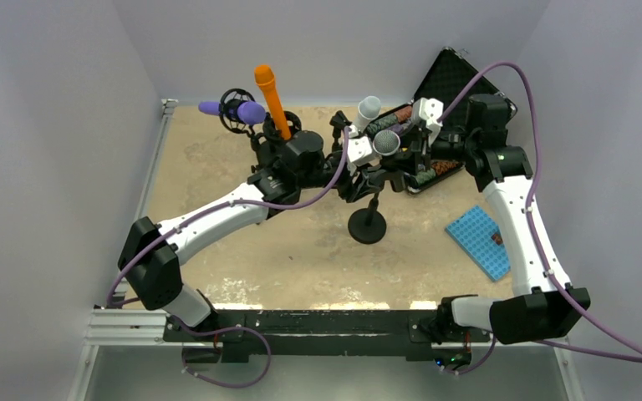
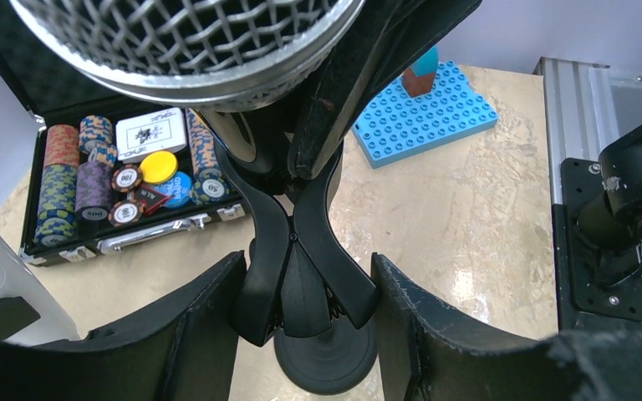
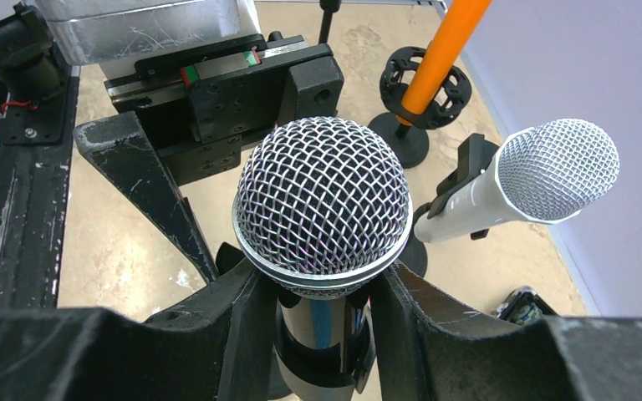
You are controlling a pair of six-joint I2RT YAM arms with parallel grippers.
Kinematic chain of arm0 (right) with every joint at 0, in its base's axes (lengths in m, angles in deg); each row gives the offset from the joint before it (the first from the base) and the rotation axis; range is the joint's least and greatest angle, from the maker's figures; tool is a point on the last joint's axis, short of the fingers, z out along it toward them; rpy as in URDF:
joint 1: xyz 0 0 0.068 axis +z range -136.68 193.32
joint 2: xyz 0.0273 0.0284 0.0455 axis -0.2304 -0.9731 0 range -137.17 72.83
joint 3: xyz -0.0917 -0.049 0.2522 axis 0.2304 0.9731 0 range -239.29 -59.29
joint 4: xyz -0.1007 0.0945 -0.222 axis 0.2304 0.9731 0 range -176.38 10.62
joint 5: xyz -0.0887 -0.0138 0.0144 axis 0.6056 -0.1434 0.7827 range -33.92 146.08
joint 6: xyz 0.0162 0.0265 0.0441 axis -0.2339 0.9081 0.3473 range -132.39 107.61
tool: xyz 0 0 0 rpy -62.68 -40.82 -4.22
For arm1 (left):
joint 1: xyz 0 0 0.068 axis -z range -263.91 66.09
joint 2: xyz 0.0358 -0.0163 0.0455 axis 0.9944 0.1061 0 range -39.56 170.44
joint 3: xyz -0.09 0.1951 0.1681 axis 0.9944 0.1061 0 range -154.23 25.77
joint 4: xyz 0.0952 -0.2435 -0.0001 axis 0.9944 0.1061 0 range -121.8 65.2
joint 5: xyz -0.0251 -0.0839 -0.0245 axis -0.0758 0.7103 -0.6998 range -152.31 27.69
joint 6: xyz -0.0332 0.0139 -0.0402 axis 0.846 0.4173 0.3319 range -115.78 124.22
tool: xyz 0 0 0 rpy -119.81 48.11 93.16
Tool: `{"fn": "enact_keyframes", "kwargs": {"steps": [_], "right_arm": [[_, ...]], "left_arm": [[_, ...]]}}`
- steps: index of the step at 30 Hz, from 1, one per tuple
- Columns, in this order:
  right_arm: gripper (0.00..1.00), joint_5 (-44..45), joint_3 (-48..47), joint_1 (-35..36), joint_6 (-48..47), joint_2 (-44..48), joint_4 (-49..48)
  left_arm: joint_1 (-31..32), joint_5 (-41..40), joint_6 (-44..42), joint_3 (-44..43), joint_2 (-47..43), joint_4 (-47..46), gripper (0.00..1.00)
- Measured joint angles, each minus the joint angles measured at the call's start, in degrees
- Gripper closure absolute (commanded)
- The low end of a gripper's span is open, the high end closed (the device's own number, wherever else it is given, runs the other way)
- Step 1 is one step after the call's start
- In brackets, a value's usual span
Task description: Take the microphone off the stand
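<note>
The microphone [image 3: 322, 205] is seated in the spring clip [image 2: 267, 242] on top of the stand [image 1: 368, 225], mid tabletop [image 1: 301, 259], with the grille up and tilted toward the right arm; it is not yet removed. The right claw [image 3: 316, 277] is clamped on the microphone body just under the grille ring, one finger on each side. This grip is judged to be there so the microphone can be pulled out and is not dropped once it is freed. The left claw [image 2: 308, 261] is brought in low and closed around the clip's two squeeze levers, and both pads appear to be touching them. The levers are likely being pinched so that the clip's grip on the body is loosened, though how far the clip has been opened cannot be told. The stand base is seen flat on the tabletop directly below the clip. A white microphone [image 3: 543, 180] and an orange microphone [image 1: 272, 100] are kept on their own stands behind, apart from the work. An open chip case [image 2: 117, 180] and a blue stud plate [image 2: 425, 113] are lying off to the right side and are not involved.
</note>
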Motion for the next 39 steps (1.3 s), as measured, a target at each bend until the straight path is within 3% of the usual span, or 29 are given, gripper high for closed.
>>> {"fn": "enact_keyframes", "kwargs": {"steps": [1, 3, 6, 11, 16, 18, 20, 24, 26, 33, 34, 35, 36, 39], "right_arm": [[1.00, 0.07, 0.02, 0.00, 0.13, 0.00, -0.13], [1.00, 0.24, 0.09, 0.07, 0.48, 0.00, -0.46], [1.00, 0.59, 0.20, 0.07, 1.14, 0.00, -1.18], [1.00, 1.36, 0.44, -0.07, 1.75, 0.00, -2.10], [1.00, 1.42, 0.61, 0.00, 1.99, 0.04, -2.32], [1.00, 1.42, 0.61, 0.00, 2.01, 0.04, -2.38], [1.00, 1.42, 0.61, 0.00, 2.10, 0.04, -2.38], [1.00, 1.57, 0.63, 0.00, 2.43, 0.04, -2.69], [1.00, 1.60, 0.68, 0.00, 2.80, 0.04, -2.73], [1.00, 2.40, 0.98, -0.04, 3.85, 0.44, -3.15], [1.00, 2.43, 0.98, -0.04, 4.11, 0.44, -3.32], [1.00, 2.49, 0.98, 0.00, 4.37, 0.44, -3.48], [1.00, 2.51, 0.98, 0.00, 4.57, 0.44, -3.63], [1.00, 2.54, 1.01, 0.00, 5.03, 0.42, -4.02]], "left_arm": [[-0.07, 0.31, 0.00, 0.00, 0.02, 0.00, 1.00], [-0.28, 0.52, 0.09, -0.04, 0.09, 0.02, 0.70], [-0.28, 0.33, 0.15, -0.90, 0.79, 0.26, 0.47], [0.24, -1.42, 0.63, -2.19, 2.19, 0.11, 0.28], [1.03, -3.98, 0.57, -2.67, 4.02, -0.26, 0.26], [1.16, -4.50, 0.55, -2.67, 4.42, -0.24, 0.29], [1.18, -4.87, 0.55, -2.67, 4.63, -0.24, 0.39], [1.18, -4.39, 0.55, -2.75, 4.70, 0.02, 0.73], [1.14, -3.96, 0.72, -3.10, 4.87, 0.31, 1.00], [0.70, -1.60, 0.48, -3.98, 5.38, 1.27, 1.00], [0.59, -1.44, 0.46, -3.98, 5.40, 1.33, 0.90], [0.48, -1.38, 0.44, -3.98, 5.40, 1.42, 0.61], [0.46, -1.46, 0.44, -4.00, 5.40, 1.44, 0.49], [0.48, -2.62, 0.52, -4.00, 5.40, 1.14, 0.32]]}}
